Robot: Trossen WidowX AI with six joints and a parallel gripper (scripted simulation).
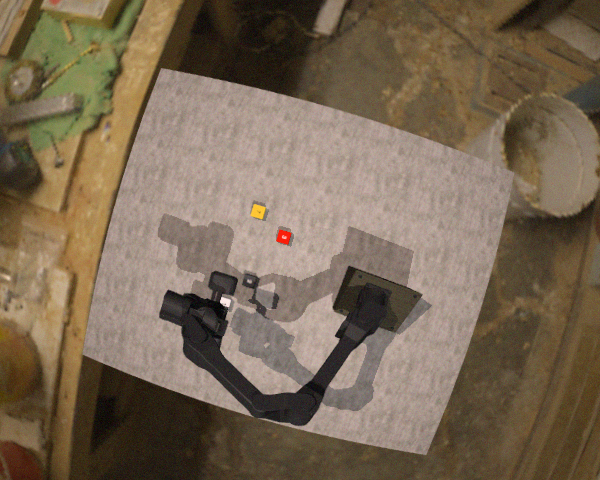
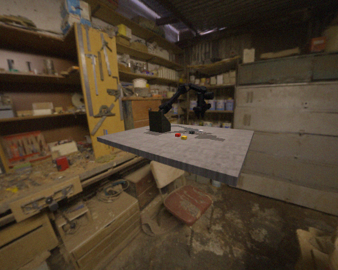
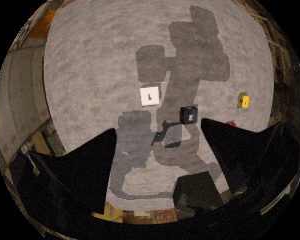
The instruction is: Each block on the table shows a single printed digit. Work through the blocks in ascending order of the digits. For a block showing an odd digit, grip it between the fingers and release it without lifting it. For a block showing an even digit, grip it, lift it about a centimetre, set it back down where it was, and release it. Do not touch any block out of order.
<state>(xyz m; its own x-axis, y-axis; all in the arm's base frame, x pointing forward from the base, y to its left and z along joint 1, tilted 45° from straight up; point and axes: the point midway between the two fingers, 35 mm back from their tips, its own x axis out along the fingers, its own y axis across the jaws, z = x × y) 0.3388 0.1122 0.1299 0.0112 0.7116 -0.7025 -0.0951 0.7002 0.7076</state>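
Four small blocks sit on a grey table, all in its middle part, well in from every edge. The white block lies nearest the table's left edge in the top view, and the arm's wrist hangs right over it, so only part of it shows there. In the wrist view the white block is plain to see, flat on the table with a small dark digit on top that is too small to read. It lies ahead of the gripper, not between the fingers.

The black block sits just beside the white one, toward the table's middle. The red block and the yellow block lie farther toward the far edge, near each other but apart. Their digits cannot be read either.

The gripper's fingers stand wide apart and hold nothing. In the exterior view the gripper hangs above the table, not touching any block.

The arm bends back in a V from its dark base, which stands toward the table's right edge.
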